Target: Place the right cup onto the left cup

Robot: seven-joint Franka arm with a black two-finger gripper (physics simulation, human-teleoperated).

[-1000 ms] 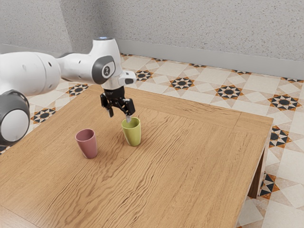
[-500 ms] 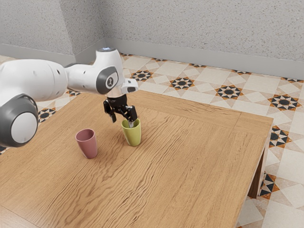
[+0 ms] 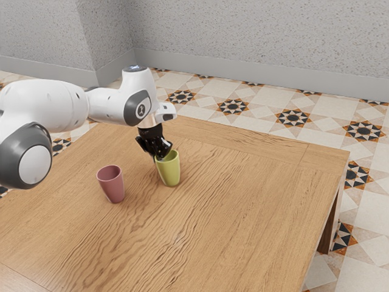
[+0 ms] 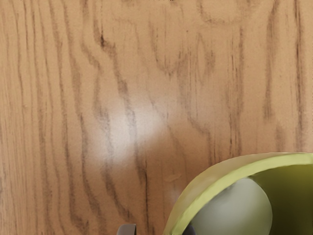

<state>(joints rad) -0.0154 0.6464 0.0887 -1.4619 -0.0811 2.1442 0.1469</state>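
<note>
Gripper (image 3: 159,159) is down at the yellow-green cup (image 3: 171,171), on the side of its rim (image 4: 274,162) facing the exterior view's left. 2 cups upright on the wood tabletop (image 3: 243,207), well apart. I'm reading yellow-green as the "right" one, pinkish-red cup (image 3: 113,186) as the target. State: not clamped. The 2 fingers straddle 1 side of the rim: inner finger (image 4: 189,230) is inside the cup, right against it, outer finger (image 4: 126,230) is outside with bare wood showing between it and the cup. Key relation: the rim sits off-center in the gap, close to the inner finger, so closing should drag the cup a bit toward the outer one. Risk is a tilt or slip on that 1-sided grip. Next: close, lift straight up, carry toward the exterior view's left and nearer its camera, lower over pinkish-red. Stacking's all to do.
</note>
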